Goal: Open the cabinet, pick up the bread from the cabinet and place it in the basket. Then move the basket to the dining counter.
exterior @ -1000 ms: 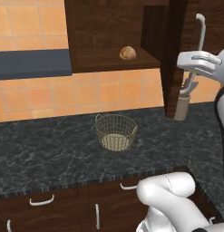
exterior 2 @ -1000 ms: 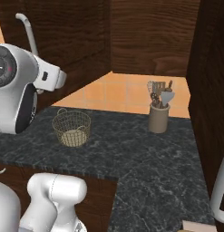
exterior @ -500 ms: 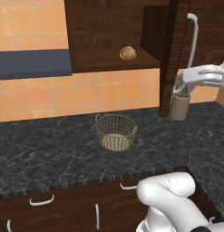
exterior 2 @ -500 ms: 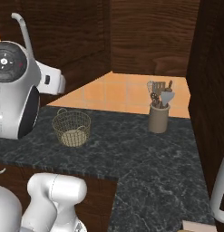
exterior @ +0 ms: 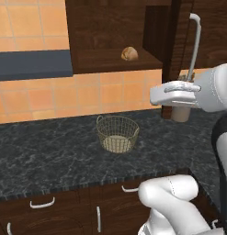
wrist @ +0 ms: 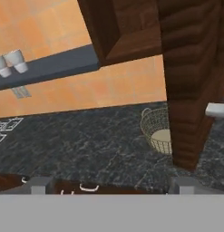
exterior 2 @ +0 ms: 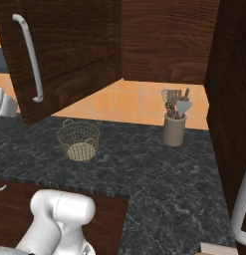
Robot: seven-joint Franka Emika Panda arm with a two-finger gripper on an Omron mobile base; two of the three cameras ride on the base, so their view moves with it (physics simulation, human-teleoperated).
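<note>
The cabinet (exterior: 110,32) stands open, its door (exterior: 172,50) swung out edge-on with the silver bar handle (exterior: 194,46) facing right. The bread (exterior: 129,53), a small golden roll, lies on the cabinet's shelf. On the black granite counter below sits the wire basket (exterior: 117,133), with no bread in it. My white hand (exterior: 174,94) hovers right of the basket, below the handle and apart from it. In the hand view my gripper (wrist: 112,186) is open with nothing between its tips. There the door's edge (wrist: 190,90) hides part of the basket (wrist: 156,129). The dining counter is out of view.
A beige utensil holder (exterior 2: 174,127) stands on the granite counter (exterior 2: 144,164) at the back right, just behind my hand. The open door (exterior 2: 64,50) juts out over the counter. A grey wall shelf (wrist: 50,68) carries white cups (wrist: 9,61). Drawers (exterior: 41,206) run below the counter's front edge.
The gripper has opened and let go of the door handle. The hand has dropped down and to the left, away from the handle. The door stays open.
</note>
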